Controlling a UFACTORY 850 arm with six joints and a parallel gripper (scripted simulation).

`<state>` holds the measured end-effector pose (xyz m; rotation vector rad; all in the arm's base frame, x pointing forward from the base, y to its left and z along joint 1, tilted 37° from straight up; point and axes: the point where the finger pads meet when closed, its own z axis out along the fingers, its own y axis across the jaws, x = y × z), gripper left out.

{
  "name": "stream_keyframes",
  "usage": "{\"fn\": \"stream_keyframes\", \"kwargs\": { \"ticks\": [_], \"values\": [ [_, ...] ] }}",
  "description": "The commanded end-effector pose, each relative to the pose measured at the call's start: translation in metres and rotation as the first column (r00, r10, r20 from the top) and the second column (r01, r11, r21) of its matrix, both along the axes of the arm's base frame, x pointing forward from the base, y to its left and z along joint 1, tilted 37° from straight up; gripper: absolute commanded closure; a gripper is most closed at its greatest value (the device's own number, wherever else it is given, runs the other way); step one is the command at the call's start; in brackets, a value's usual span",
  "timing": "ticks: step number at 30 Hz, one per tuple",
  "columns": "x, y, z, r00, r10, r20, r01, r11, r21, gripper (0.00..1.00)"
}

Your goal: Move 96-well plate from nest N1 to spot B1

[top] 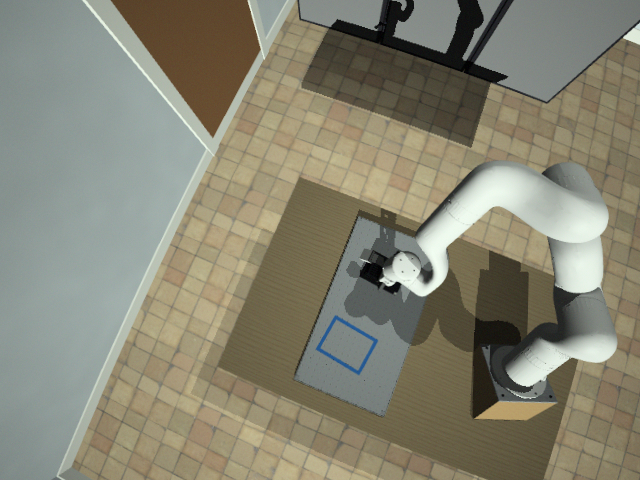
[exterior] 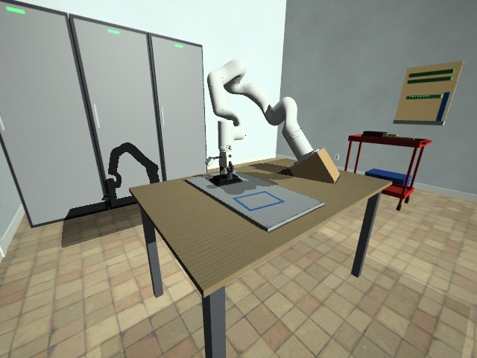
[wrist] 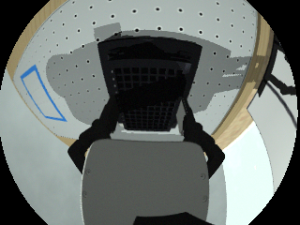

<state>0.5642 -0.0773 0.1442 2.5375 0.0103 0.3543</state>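
The black 96-well plate [wrist: 149, 97] sits in the dark plate nest N1 [wrist: 149, 56] at the far end of the grey deck; it also shows in the overhead view [top: 373, 268] and the side view [exterior: 226, 179]. My gripper [wrist: 148, 103] points straight down over it, with its two dark fingers against the plate's long sides, shut on the plate. In the side view the gripper [exterior: 229, 169] is low at the nest. The blue taped outline B1 [top: 346, 344] lies on the deck nearer the front, and shows in the side view [exterior: 258, 201] and at the wrist view's left edge [wrist: 43, 94].
The grey perforated deck [top: 356, 315] lies on a wooden table [exterior: 246, 215]. The arm's wedge-shaped base [exterior: 317, 166] stands at the table's right rear. A red cart [exterior: 389, 162] stands off to the right, grey cabinets [exterior: 96, 107] behind.
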Motion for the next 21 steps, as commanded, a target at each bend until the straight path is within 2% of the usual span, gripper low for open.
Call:
{"fn": "stream_keyframes", "kwargs": {
  "ticks": [1,21],
  "values": [
    [0.0,0.0016,0.0024,1.0,0.0,0.001,0.0,1.0,0.0,1.0],
    [-0.003,0.008,0.012,1.0,0.0,0.001,0.0,1.0,0.0,1.0]
  ]
}}
